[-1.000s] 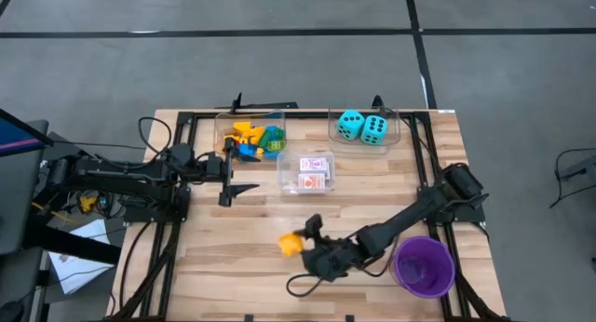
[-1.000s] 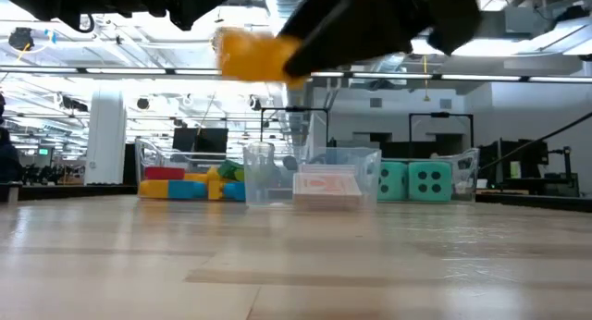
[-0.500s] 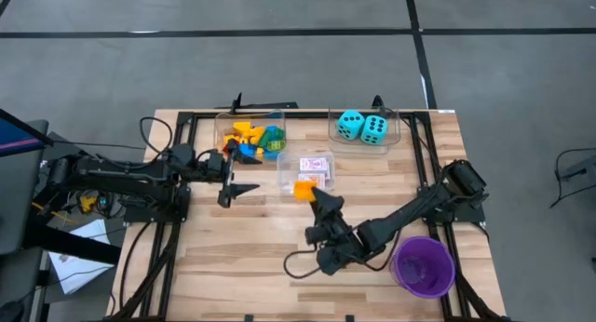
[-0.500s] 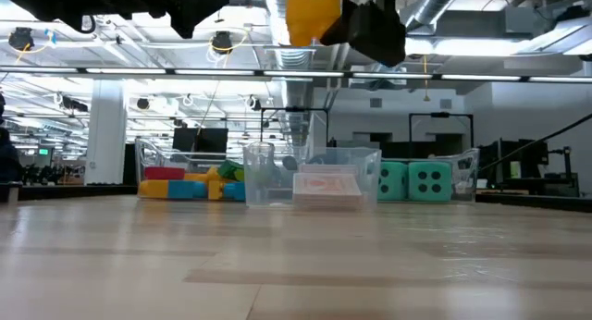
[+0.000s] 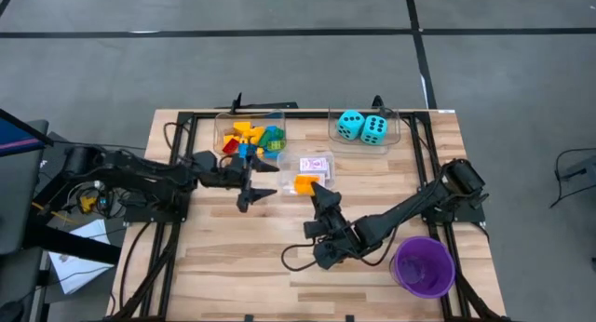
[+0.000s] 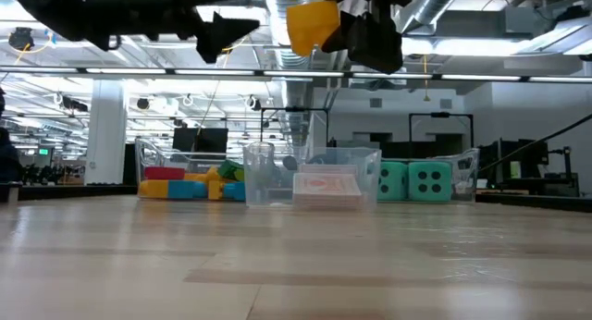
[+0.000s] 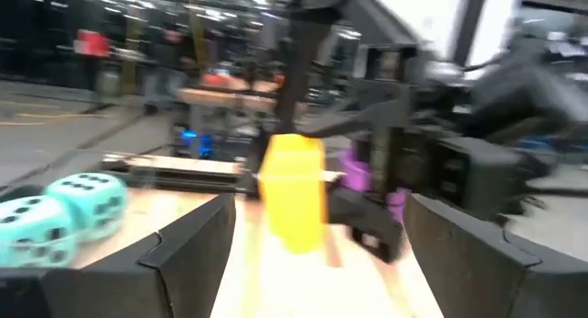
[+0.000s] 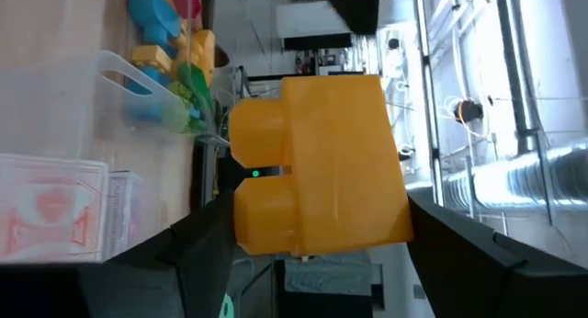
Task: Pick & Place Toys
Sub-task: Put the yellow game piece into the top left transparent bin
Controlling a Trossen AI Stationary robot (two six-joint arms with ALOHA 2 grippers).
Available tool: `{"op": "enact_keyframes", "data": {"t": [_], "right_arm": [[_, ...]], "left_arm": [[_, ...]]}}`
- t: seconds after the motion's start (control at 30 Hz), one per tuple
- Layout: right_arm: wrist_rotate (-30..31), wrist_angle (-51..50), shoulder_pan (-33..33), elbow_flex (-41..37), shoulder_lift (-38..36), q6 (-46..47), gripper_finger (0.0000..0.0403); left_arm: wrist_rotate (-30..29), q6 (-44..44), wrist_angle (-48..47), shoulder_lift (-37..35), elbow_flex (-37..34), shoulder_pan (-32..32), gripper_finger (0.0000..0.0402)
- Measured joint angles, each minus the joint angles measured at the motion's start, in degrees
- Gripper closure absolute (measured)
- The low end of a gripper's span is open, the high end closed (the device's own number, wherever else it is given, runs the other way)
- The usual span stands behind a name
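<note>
My right gripper [image 5: 310,188] is shut on a yellow-orange brick [image 5: 304,182], high above the table over the near part of the card-pack bin [image 5: 321,157]; the brick also shows in the low view [image 6: 312,26]. My left gripper [image 5: 257,194] is open and empty, just left of the brick, and its wrist view faces the brick [image 7: 294,194]. Several coloured bricks [image 5: 250,136] lie in the far-left clear bin. Two turquoise dice [image 5: 363,127] sit in the far-right bin. Red-and-white card packs [image 5: 315,164] lie in the middle bin. My right gripper pinches the brick between its two fingers [image 8: 197,254], on its studded face and its flat base. The fingers point toward the table's far edge. The brick is lifted clear, with its studs [image 8: 262,139] turned down.
A purple cup [image 5: 424,264] stands at the near right beside my right arm. The three clear bins line the far side of the table. Bare wood [image 5: 233,257] lies at the near left and centre.
My right gripper has carried the brick from the table's near middle up and toward the far edge, to above the card-pack bin, then nearly stopped. My left gripper has gone toward the table's right edge, closer to the brick.
</note>
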Motion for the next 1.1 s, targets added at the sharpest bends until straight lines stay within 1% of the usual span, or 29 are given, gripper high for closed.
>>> {"op": "enact_keyframes", "data": {"t": [0.1, 0.17, 0.23, 0.33, 0.47, 0.57, 0.7, 0.83, 0.97, 1.1], "right_arm": [[-0.57, 0.21, -0.2, 0.01, 0.0, -1.19, 0.0132], [-0.59, 0.17, -0.43, 0.01, 0.0, -1.45, 0.0132], [-0.94, 0.19, -0.44, 0.01, 0.0, -1.54, 0.0132], [-3.12, 0.66, -0.45, 0.0, 0.04, -2.72, 0.0132], [-4.63, 1.28, -0.76, -0.01, 0.04, -2.94, 0.0132], [-5.18, 2.69, -0.81, 0.0, 0.04, -3.46, 0.0132], [-5.73, 7.36, -0.97, -0.01, 0.04, -6.22, 0.0132], [-7.67, 11.09, -1.65, 0.01, 0.04, -7.5, 0.0132], [-8.15, 10.99, -2.82, 0.01, 0.07, -7.48, 0.0132], [-8.48, 11.02, -3.84, 0.01, 0.07, -7.48, 0.0132]], "left_arm": [[-7.49, 0.12, 4.83, 3.97, 0.0, -0.68, 0.0092], [-10.64, -0.73, 7.13, 5.65, 0.0, -0.89, 0.0092], [-11.49, -3.57, 8.51, 6.75, -0.01, -0.91, 0.0092], [-12.23, -7.12, 9.65, 7.87, -0.02, -0.93, 0.0092], [-14.96, -13.02, 9.09, 7.88, -0.02, -0.71, 0.0092], [-14.74, -15.93, 8.97, 7.88, -0.02, -0.64, 0.0092], [-13.43, -18.1, 8.9, 7.88, -0.02, -0.64, 0.0092], [-9.85, -19.37, 8.99, 7.88, 0.09, -0.64, 0.0092], [-9.23, -19.41, 8.93, 7.88, 0.09, -0.91, 0.0092], [-6.58, -19.46, 9.14, 8.44, 0.13, -0.97, 0.0092]]}}
